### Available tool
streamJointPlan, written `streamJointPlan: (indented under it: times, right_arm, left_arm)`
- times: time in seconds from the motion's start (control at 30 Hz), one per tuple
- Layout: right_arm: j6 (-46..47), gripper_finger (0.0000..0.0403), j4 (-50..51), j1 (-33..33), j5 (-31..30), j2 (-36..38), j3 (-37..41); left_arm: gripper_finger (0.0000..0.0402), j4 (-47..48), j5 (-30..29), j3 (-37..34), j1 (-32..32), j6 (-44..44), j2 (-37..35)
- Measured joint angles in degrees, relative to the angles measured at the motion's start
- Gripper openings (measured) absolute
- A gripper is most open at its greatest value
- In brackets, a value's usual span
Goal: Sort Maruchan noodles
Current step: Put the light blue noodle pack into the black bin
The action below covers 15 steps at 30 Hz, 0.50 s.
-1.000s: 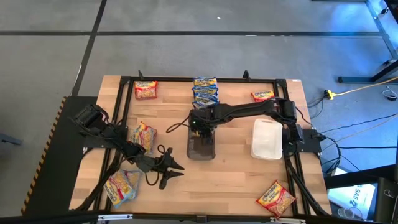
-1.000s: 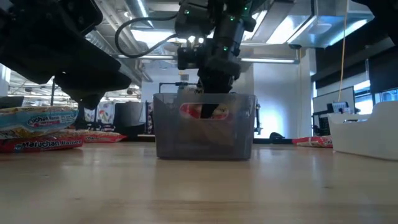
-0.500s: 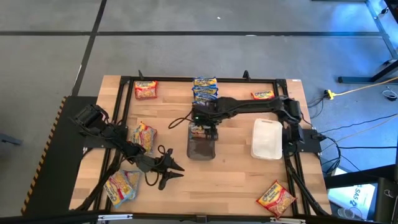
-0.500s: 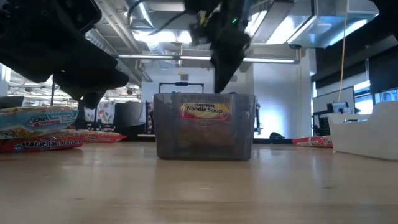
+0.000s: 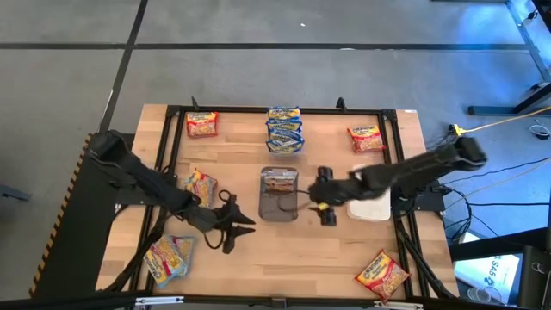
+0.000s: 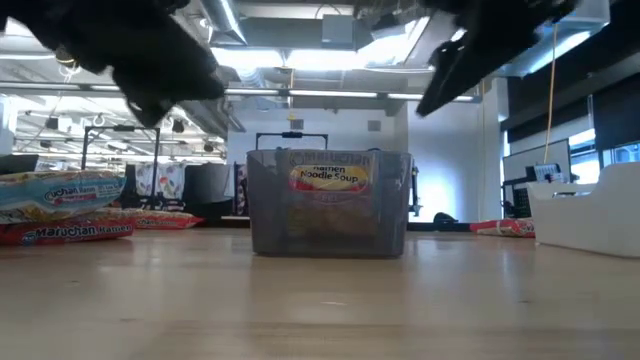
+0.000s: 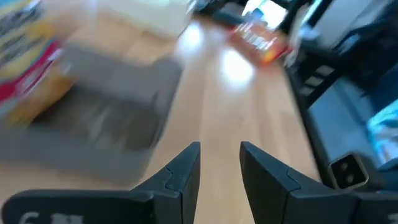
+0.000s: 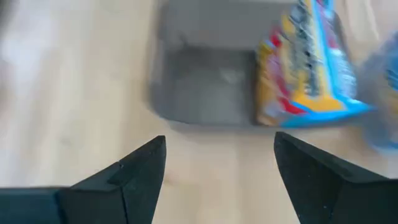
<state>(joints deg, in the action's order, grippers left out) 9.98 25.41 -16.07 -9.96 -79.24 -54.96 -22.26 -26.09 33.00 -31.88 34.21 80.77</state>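
Looking straight down, one packet (image 5: pixel 279 179) stands in the clear tub (image 5: pixel 278 207) at mid-desk; other Maruchan noodles (image 5: pixel 284 127) lie scattered around, so sorting looks partly done; the right end effector (image 5: pixel 325 209) hangs beside the tub, the left end effector (image 5: pixel 234 226) nearby; at desk level, the packet's label shows through the tub; each wrist view shows open, empty fingers.

Pale wood table (image 5: pixel 336 250), smooth finish

Glossy crinkly plastic noodle packets (image 5: pixel 284 125); smoky translucent plastic tub (image 6: pixel 328 203); matt black grippers.
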Motion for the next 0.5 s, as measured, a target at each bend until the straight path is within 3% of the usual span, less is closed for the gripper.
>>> streamJointPlan:
  times: [0.13,0.3,0.4,0.5]
  right_arm:
    - [3.04,0.0276,-10.51,-4.98,-1.52,4.76,9.07]
    - [5.12,0.0276,-17.40,-9.23,-4.07,5.36,14.94]
    - [6.96,0.0276,-21.13,-11.12,-4.33,4.91,17.03]
    - [8.19,0.0276,-24.16,-13.39,-5.79,4.92,18.48]
  left_arm:
    - [0.0108,29.25,0.99,7.35,-0.04,13.68,-6.67]
    - [0.0108,63.28,2.03,17.29,-0.17,32.87,-8.85]
    - [0.0108,79.16,1.78,19.90,0.14,43.69,-8.85]
    - [0.0108,89.16,2.91,18.53,0.66,53.97,-8.83]
